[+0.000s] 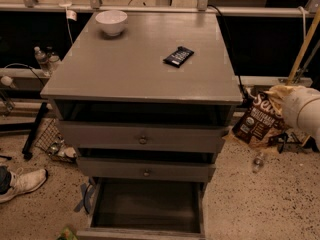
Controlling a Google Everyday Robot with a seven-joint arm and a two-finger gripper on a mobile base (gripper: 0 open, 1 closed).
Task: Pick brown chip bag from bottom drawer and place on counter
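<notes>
- Camera view: nearest of all, the bottom drawer (147,204) is seen pulled out, with nothing lying in its dark interior; it is judged to have been left open because the picking step is done.
- Above it, the two upper drawers (142,139) are seen drawn out only a little, so that reach into the lowest one is not blocked.
- To the right of the cabinet, below the level of its top, the brown chip bag (257,121) is found out in the open, its white lettering turned toward the camera and its crumpled tan top pressed against the end of the white arm (305,109).
- The tool (282,96) is placed at that junction, right of the cabinet; how far it is open cannot be told, since it is hidden by the bag's top. A hold on the bag is only inferred from how the bag hangs there.
- The desk (135,69) is not yet reached; a lift and a leftward carry are judged to remain.
- On the desk, a black wrapper (178,56) is seen right of centre, and a white bowl (111,22) at the far left; the bare near half is judged the safest landing place.
</notes>
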